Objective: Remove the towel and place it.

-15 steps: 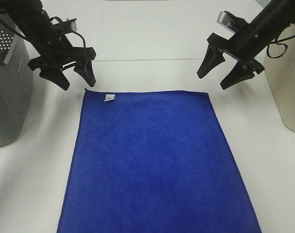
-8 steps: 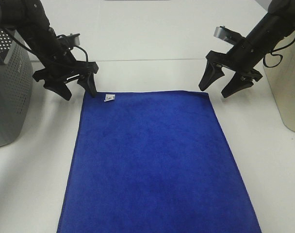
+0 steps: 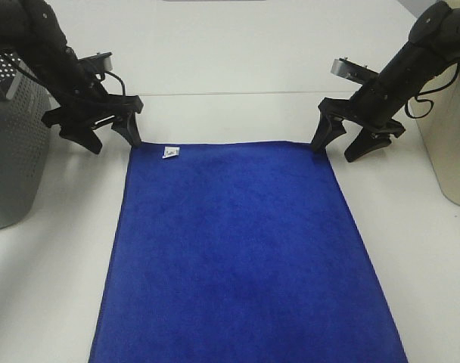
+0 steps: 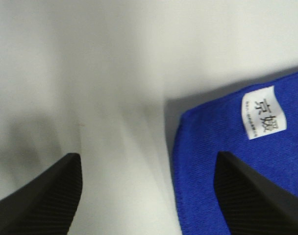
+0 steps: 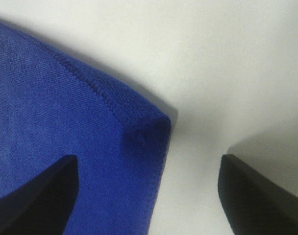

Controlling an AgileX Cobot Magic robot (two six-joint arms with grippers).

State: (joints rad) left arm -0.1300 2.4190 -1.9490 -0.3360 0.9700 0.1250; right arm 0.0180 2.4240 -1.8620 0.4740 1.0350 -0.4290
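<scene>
The royal-blue towel [image 3: 245,249] lies spread flat on the white table, its white tag [image 3: 170,153] near the far left corner. My left gripper [image 3: 113,142] is open and low, straddling that corner. In the left wrist view the gripper [image 4: 149,196] has one finger over the towel's edge [image 4: 212,166], close to the tag [image 4: 263,112], and the other over bare table. My right gripper [image 3: 333,153] is open and low, straddling the far right corner. In the right wrist view the gripper [image 5: 146,196] frames the towel corner [image 5: 65,122]. Neither gripper holds anything.
A grey perforated basket [image 3: 10,151] stands at the left edge of the table. A pale metallic container [image 3: 449,136] stands at the right edge. The towel runs off the near edge of the view.
Both grippers have come down from above the table to the towel's far corners, staying open. The towel has not moved.
</scene>
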